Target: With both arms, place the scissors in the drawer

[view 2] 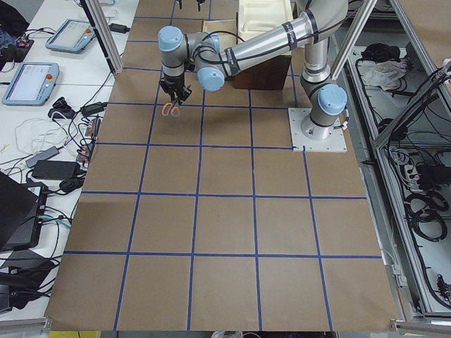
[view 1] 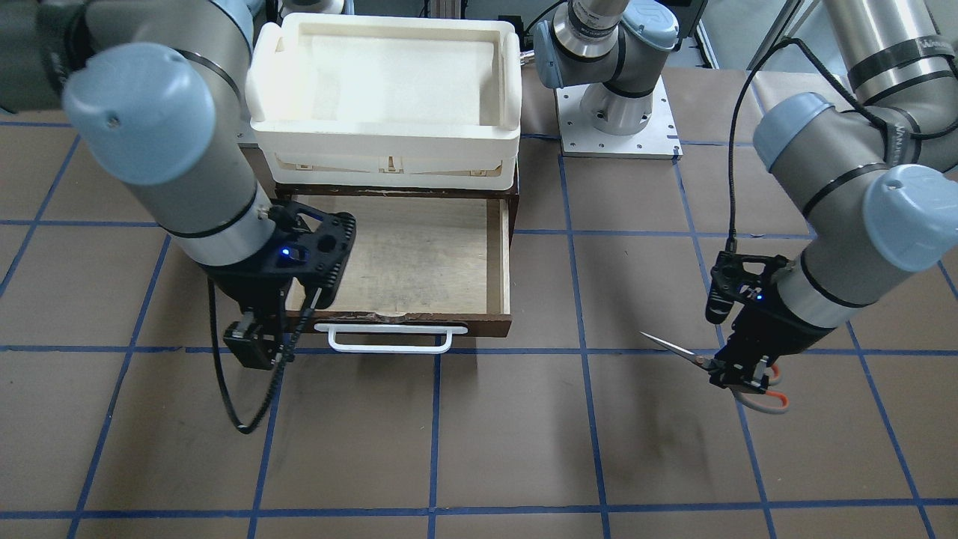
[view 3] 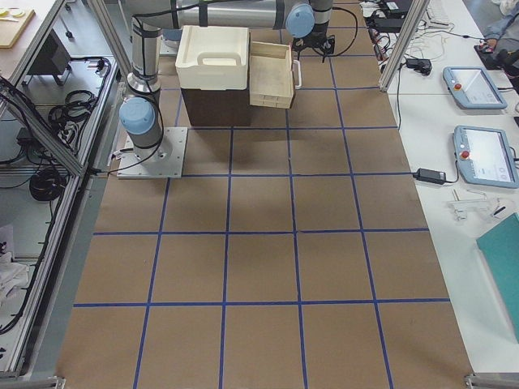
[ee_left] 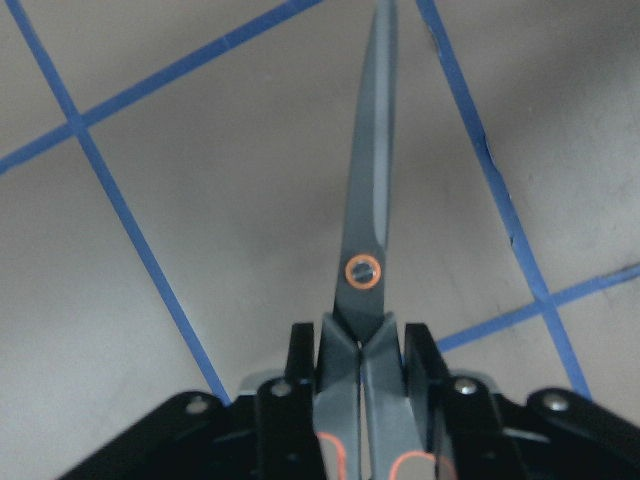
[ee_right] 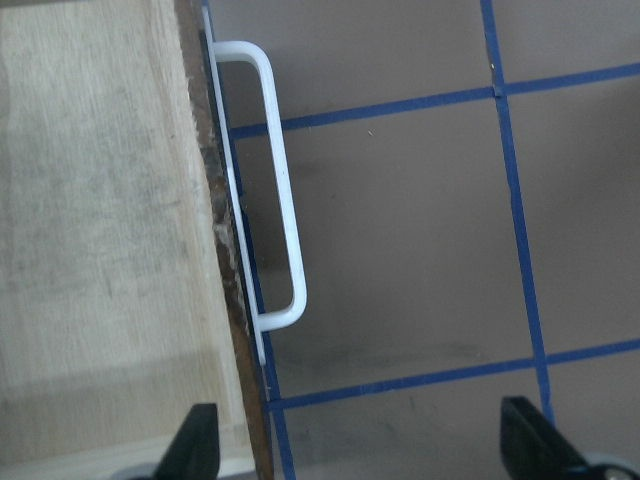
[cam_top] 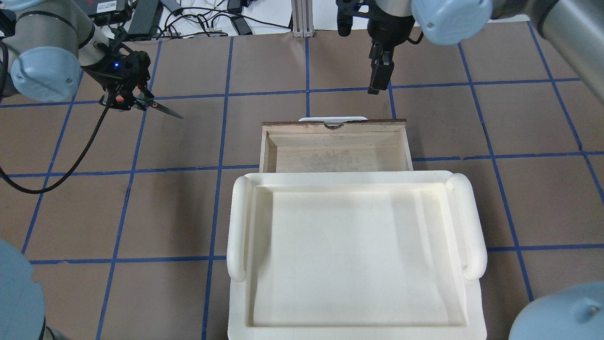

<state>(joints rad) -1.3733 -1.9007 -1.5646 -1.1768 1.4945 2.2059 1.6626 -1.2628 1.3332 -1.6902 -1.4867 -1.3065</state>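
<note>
Currently the scissors (ee_left: 362,200) are gripped by the left jaws above the counter (view 1: 486,449), well apart from the open drawer (view 1: 505,254). The right jaws are spread, released, near its white handle (view 1: 389,347).

brown desk (view 1: 509,442) crossed by a grid of blue lines (view 1: 433,427). dark brown drawer (view 1: 419,258), pale plywood inside, white handle (view 1: 389,346). scissors (view 1: 677,350) with dark grey blades and orange-lined grey loops. cream-white tray (view 1: 382,142).

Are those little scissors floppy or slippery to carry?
Probably stiff: the scissors stick straight out of the left gripper without drooping. Likely light, being small beside it. They might pivot or slip, as only their narrow neck is pinched.
</note>
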